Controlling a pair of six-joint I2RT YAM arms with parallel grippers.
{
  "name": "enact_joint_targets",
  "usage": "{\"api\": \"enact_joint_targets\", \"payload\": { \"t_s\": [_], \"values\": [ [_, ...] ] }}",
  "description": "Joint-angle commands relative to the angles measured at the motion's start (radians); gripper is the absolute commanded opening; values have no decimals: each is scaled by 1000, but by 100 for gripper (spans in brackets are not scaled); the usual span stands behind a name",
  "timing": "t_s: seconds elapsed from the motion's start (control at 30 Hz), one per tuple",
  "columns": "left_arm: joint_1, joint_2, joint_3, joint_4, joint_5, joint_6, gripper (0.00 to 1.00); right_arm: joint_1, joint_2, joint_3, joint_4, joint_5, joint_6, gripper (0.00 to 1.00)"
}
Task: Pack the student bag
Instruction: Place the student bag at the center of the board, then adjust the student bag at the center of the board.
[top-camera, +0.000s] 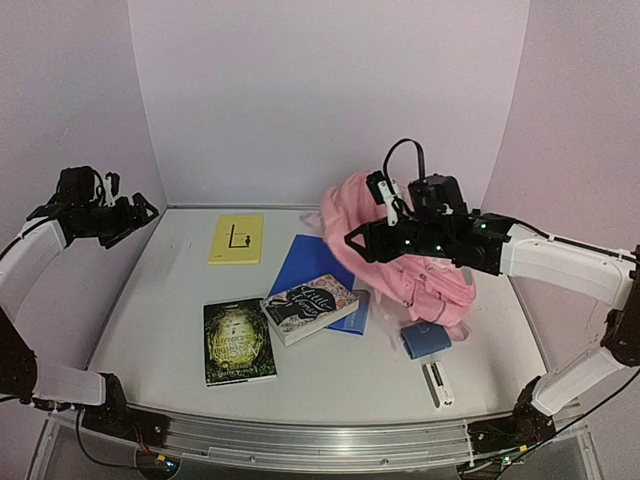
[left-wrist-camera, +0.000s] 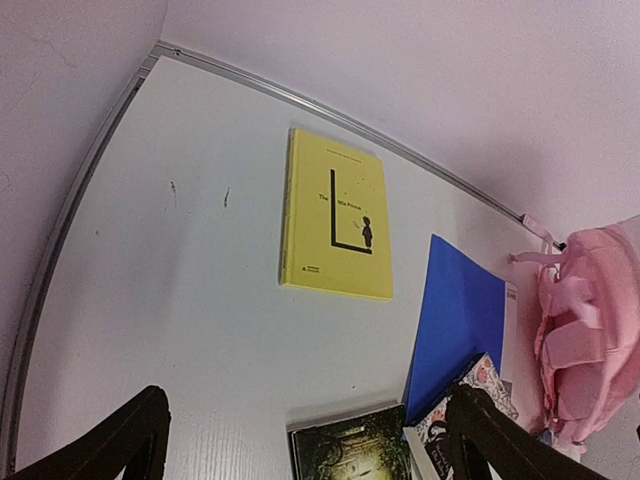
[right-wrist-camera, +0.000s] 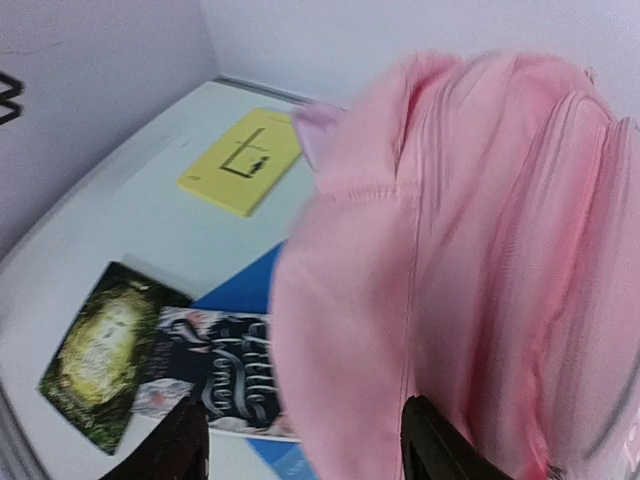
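The student bag (top-camera: 432, 285), a soft pink backpack, slumps at the right back of the table (top-camera: 170, 330). It also fills most of the right wrist view (right-wrist-camera: 470, 250) and shows at the right edge of the left wrist view (left-wrist-camera: 585, 320). My right gripper (top-camera: 355, 240) hovers at the bag's left upper side. Its fingers stand apart, with pink fabric bulging into the gap (right-wrist-camera: 305, 450); the left finger is off the cloth. My left gripper (top-camera: 148, 212) hangs open and empty, high over the table's far left (left-wrist-camera: 310, 440).
A yellow book (top-camera: 237, 239) lies at the back. A blue folder (top-camera: 308, 262) lies partly under a patterned book (top-camera: 310, 305), with a dark green book (top-camera: 238, 340) in front. A blue pouch (top-camera: 426, 340) and a small white-and-black item (top-camera: 438, 383) sit near the bag.
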Motion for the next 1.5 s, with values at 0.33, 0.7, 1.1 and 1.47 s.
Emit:
{"api": "enact_joint_targets", "payload": {
  "t_s": [0.33,0.7,1.1,1.47],
  "values": [
    [-335,7,-70,110,-33,-165,96,-3,-184,-176,-132,199,443,89],
    [-687,186,-213,526,-27,-520,88,5,-211,-460,-38,33,639,54],
    [-762,529,-37,715,22,-498,75,29,-85,-601,260,60,795,33],
    [-733,721,111,748,42,-474,69,19,-16,-630,299,256,817,29]
  ]
}}
